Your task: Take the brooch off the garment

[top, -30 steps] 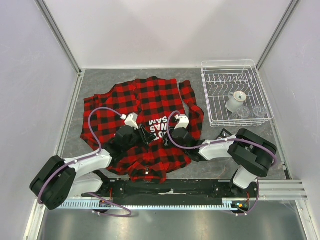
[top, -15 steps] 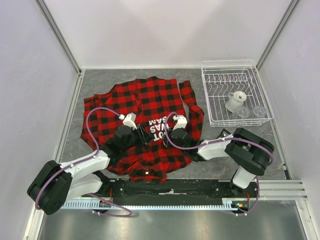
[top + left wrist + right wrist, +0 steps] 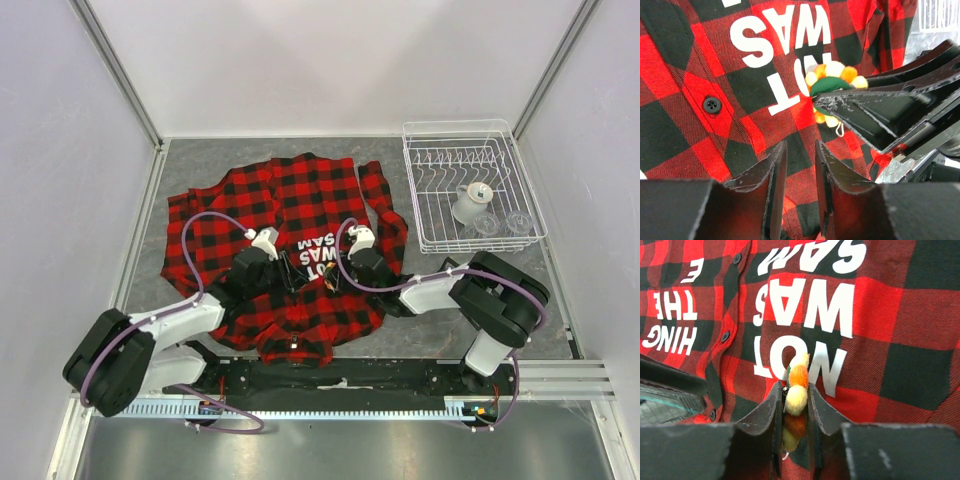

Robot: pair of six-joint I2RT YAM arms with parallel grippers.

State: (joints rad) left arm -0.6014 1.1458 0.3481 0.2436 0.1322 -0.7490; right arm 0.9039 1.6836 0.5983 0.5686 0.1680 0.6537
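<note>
I'm looking down on a grey speckled table top [image 3: 200, 160] with the big red-and-black plaid flannel shirt [image 3: 290, 195] spread over its left and middle, collar end towards the arms and hem towards the far side. At the far right, clear of the shirt, stands a white wire dish rack [image 3: 413, 190] with a white spool-like piece [image 3: 470, 203] in its near corner. Both arms reach in from the near edge and meet over the middle of the shirt, just near of the bold white block lettering [image 3: 805, 310]. The left gripper [image 3: 800, 150] points down at the plaid with its two black fingers [image 3: 775, 165] parted by a narrow gap; I see flat cloth through that gap and nothing caught in it. The right gripper [image 3: 795, 390] comes in from the right, and its fingers [image 3: 774, 405] are pressed against both sides of the small flower-like brooch of yellow and orange puffs around a green centre [image 3: 832, 82]. That brooch sits on the shirt front just near of the letters "NOT", to the right of the placket with its small black button [image 3: 712, 104], and lies against the cloth.
</note>
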